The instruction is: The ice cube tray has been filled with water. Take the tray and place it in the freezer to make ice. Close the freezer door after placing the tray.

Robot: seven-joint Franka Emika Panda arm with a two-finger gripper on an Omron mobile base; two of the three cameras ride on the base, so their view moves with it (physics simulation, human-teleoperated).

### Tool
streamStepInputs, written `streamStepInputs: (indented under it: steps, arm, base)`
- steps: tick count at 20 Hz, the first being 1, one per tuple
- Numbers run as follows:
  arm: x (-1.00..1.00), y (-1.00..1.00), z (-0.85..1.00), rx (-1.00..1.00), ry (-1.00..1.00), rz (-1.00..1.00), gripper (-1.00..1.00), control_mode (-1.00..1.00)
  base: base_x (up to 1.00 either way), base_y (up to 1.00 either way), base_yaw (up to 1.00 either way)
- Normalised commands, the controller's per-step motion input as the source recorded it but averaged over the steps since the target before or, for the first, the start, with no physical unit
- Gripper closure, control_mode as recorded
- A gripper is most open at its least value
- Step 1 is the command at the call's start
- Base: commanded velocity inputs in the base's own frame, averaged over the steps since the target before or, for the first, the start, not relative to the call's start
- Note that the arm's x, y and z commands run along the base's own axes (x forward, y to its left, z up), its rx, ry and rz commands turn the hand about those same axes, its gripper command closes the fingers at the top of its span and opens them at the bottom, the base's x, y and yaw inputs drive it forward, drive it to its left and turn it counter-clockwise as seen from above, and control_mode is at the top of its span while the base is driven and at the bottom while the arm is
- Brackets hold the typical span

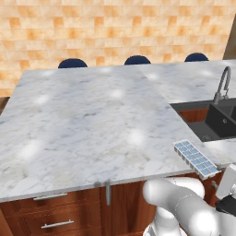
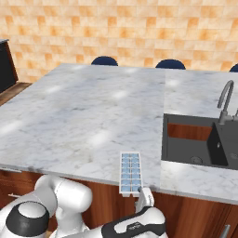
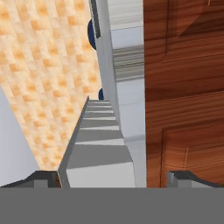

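Where your left base view looks down, the tray [image 1: 196, 158] overhangs the counter [image 1: 83, 124] edge beside the sink [image 1: 216, 120]; right view shows likewise; hand view has fingers [image 3: 186, 178] spread wide, empty, straddling the tray's end against the cabinet [image 3: 183, 87]

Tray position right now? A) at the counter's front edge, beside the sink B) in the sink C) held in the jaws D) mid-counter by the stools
A: the ice cube tray lies at the marble counter's front edge, just beside the sink, ungripped.
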Motion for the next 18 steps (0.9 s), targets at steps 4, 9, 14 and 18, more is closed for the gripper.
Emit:
streamStepInputs:
  steps: [4,9,14,18]
  arm:
    - [0.2,0.0,-0.11,0.0,-0.02,0.0,-1.0,-1.0]
    - [0.11,0.0,-0.09,0.0,-0.06,0.0,-1.0,-1.0]
    - [0.05,0.04,-0.01,-0.01,-0.13,-0.03,-1.0,-1.0]
    - [0.0,0.26,0.0,-0.08,-0.14,-0.1,-1.0,-1.0]
  base:
    - [0.0,0.0,0.0]
    - [0.0,0.0,0.0]
    - [0.0,0.0,0.0]
    - [0.0,0.0,0.0]
